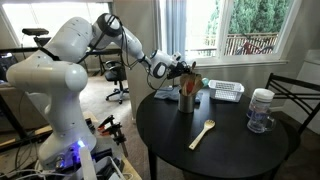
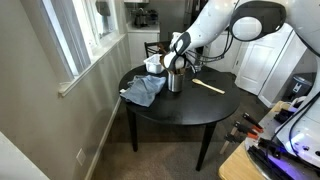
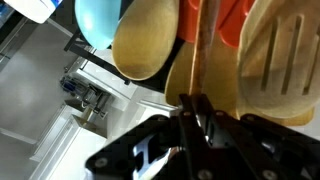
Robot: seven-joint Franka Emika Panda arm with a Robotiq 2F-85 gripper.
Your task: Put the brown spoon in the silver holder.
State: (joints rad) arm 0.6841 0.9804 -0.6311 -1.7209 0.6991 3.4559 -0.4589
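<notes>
Over the silver holder (image 1: pixel 187 98), tool (image 3: pixel 197 108) pinched tight on thin handle of brown spoon (image 3: pixel 205 50)

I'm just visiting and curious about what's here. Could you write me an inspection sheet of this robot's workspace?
Surface: round black table, several things on it.
Job's things: brown spoon, thin handle at the gripper; silver holder, upright, utensils inside.
Clutter: pale wooden spoon lying flat; white basket; glass jar; blue cloth.
Grippers: gripper above the holder, apparently shut on the spoon's handle.
Cables: wiring near the robot's base.
Surroundings: window; chair.
</notes>
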